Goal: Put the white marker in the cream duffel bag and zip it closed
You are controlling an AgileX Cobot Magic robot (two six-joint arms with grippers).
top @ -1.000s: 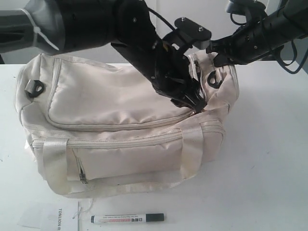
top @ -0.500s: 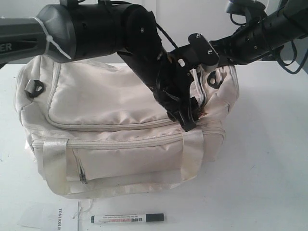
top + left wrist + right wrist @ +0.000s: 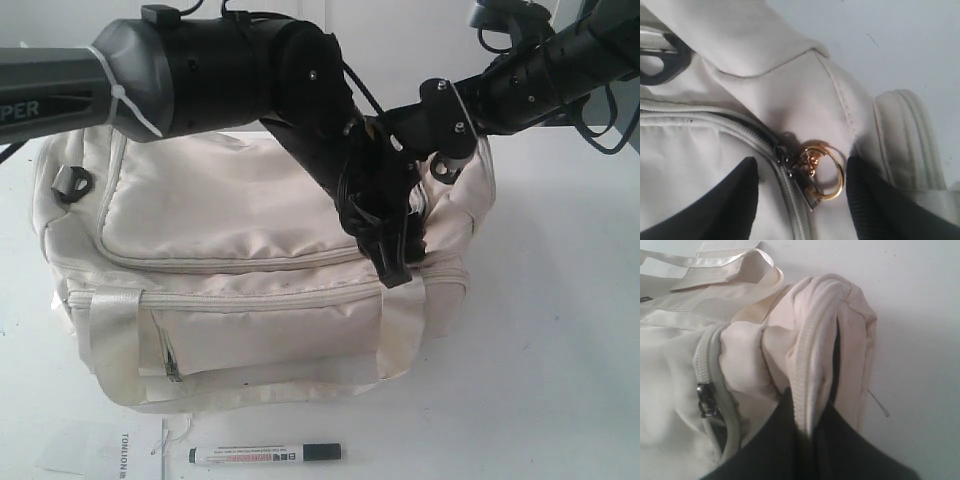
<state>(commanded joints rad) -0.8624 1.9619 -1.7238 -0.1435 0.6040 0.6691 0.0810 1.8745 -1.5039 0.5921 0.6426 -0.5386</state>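
Plainly, little of the task is done; the slim white marker with black cap and red label (image 3: 265, 454) lies on the white table (image 3: 560, 350) at six o'clock of the large soft cream duffel bag (image 3: 220, 210), well outside it; the bag's curved top zip looks shut except for a short open stretch at the bag's three o'clock end, so we judge it must be opened further first, then the marker put in and the zip drawn closed. Both arms work at the bag's three o'clock end; our left gripper (image 3: 392, 262) hangs over the gold ring zip pull (image 3: 812, 162), its fingers spread on either side of the ring and, as far as we can see, not touching it; our right gripper (image 3: 807, 425) is clamped on a bunched fold of the bag's end fabric, holding it up.
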